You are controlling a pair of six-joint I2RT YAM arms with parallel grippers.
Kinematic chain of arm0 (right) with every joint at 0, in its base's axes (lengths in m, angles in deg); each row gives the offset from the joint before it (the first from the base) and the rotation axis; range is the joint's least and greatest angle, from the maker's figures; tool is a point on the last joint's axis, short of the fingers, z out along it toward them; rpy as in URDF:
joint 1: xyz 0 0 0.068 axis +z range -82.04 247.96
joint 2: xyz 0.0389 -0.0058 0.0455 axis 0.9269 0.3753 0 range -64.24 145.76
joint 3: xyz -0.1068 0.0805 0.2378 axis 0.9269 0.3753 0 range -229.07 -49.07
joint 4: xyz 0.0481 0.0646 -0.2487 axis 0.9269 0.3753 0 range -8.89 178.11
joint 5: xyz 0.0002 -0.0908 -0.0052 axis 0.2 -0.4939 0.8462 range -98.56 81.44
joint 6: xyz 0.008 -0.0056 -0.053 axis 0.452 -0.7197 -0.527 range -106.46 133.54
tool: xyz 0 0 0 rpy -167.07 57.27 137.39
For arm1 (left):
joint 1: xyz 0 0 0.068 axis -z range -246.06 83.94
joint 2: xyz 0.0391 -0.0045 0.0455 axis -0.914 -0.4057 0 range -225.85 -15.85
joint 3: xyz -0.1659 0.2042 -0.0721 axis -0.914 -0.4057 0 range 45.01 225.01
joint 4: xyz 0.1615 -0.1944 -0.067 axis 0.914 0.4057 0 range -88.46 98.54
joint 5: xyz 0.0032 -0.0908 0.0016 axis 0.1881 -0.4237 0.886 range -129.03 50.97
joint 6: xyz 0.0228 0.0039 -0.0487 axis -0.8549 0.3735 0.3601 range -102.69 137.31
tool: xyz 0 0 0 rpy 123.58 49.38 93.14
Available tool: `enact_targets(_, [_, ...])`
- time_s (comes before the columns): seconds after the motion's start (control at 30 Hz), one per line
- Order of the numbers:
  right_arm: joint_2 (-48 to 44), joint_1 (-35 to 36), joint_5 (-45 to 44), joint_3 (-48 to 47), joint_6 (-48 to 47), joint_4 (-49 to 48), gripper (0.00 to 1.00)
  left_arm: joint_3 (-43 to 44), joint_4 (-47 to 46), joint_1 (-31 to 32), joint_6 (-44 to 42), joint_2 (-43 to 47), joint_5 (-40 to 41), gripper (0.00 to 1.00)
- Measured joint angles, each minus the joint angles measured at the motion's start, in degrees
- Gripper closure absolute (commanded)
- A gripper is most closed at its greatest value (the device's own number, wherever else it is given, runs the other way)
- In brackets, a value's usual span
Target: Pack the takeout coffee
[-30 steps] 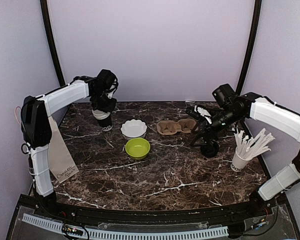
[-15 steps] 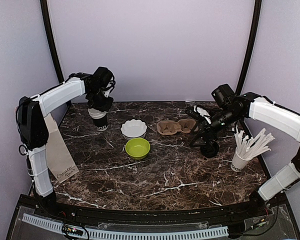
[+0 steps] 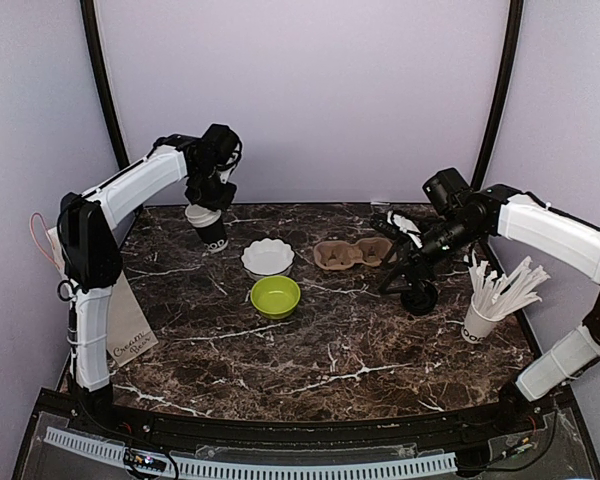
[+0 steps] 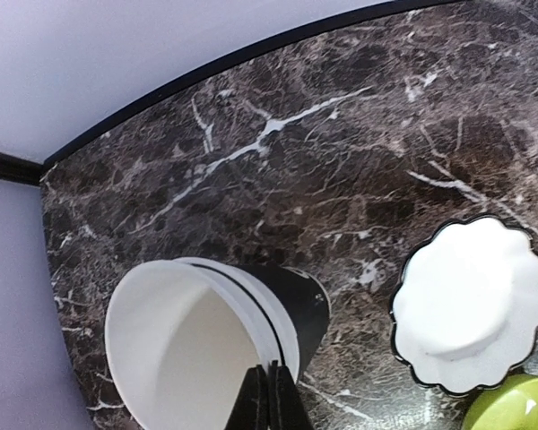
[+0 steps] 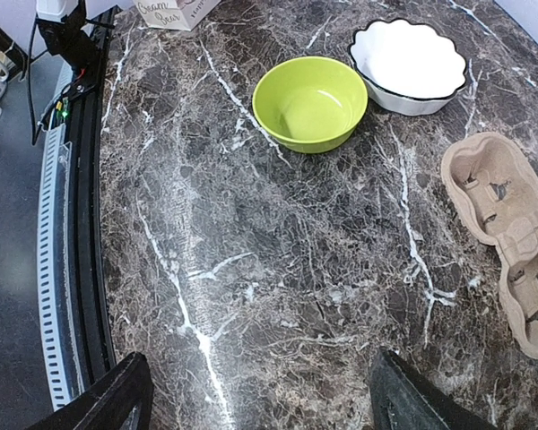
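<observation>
While the left gripper [image 4: 271,387] is clamped on the rim of the cup [image 4: 296,300], the cup hangs tilted over the far-left corner of the table [image 3: 330,370], lidless and empty. The carrier [image 3: 350,253] lies to the cup's right, past the white bowl [image 3: 267,257]. Its long axis runs left to right and both wells are empty. The right gripper [image 5: 258,376], jaws wide apart and holding nothing, is nearer the carrier. The white bowl and green bowl [image 3: 276,295] are empty; the stick cup [image 3: 477,322] is full.

Handwriting on the brown paper bag [image 3: 125,310] begins "Cream"; lettering on the white cup [image 3: 477,325] and black cup [image 3: 210,237] is illegible.
</observation>
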State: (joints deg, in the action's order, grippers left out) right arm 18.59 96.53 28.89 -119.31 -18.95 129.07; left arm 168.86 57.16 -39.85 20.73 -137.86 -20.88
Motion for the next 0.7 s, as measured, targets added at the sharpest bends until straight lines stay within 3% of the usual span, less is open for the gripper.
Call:
enact_targets(0.13, [0.00,0.13,-0.17,-0.04,0.00,0.00,0.16,2.60,3.08,0.07,0.72,-2.91,1.38,1.00])
enact_targets(0.27, [-0.02,0.17,-1.20,-0.04,0.07,-0.07,0.16,3.61,4.39,0.02,0.37,-3.45,8.66,1.00])
enact_targets(0.7, [-1.01,0.17,-2.75,-0.02,0.15,-0.24,0.17,5.84,4.85,0.55,2.19,-4.33,3.08,1.00])
